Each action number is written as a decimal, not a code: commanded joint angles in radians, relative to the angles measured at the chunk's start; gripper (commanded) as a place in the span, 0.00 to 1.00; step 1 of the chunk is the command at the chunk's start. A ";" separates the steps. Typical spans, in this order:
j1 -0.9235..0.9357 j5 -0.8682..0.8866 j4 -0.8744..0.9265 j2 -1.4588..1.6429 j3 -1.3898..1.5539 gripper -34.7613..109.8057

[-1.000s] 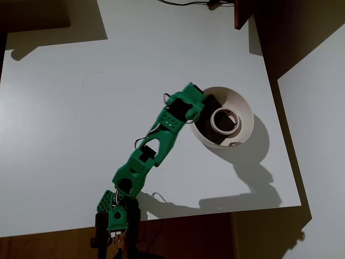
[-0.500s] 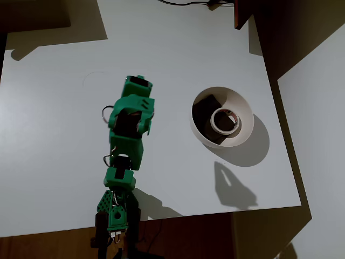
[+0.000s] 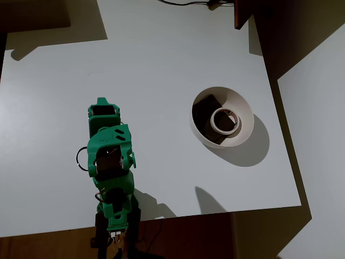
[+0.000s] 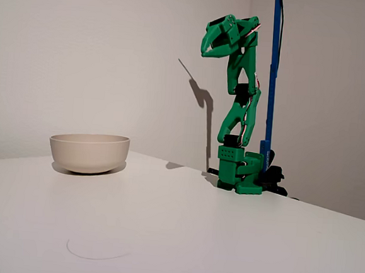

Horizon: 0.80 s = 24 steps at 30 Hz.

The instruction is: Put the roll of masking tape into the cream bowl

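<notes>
Pulled back from the cream bowl (image 3: 243, 108), the claw (image 4: 207, 42) hangs empty, fully shut, roll of masking tape (image 3: 223, 120) inside.

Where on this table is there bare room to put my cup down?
Most of the white table is bare: the stretch between the green arm and the cream bowl. The bowl is crowded, holding the roll of masking tape and a dark block.

We seem to be in a plain room set up as a small robotics test corner: a bare white table (image 4: 181, 237) against an unadorned white wall (image 4: 94, 53), with a green hobby arm (image 4: 238, 115) fixed at the table's edge beside a blue pole (image 4: 273, 68).
</notes>
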 commanded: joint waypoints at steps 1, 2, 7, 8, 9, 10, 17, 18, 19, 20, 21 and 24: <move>-0.028 -0.005 -0.057 0.195 0.310 0.18; -0.028 -0.011 -0.098 0.245 0.400 0.18; 0.000 -0.040 -0.218 0.422 0.739 0.18; 0.011 -0.052 -0.252 0.459 0.813 0.18; 0.028 -0.064 -0.287 0.495 0.888 0.18; 0.046 -0.077 -0.321 0.529 0.960 0.18; 0.064 -0.109 -0.449 0.687 1.324 0.18; 0.064 -0.110 -0.463 0.706 1.362 0.18; 0.064 -0.112 -0.476 0.723 1.401 0.18; 0.064 -0.115 -0.486 0.739 1.439 0.18; 0.064 -0.118 -0.499 0.755 1.477 0.18; 0.052 -0.120 -0.509 0.818 1.575 0.18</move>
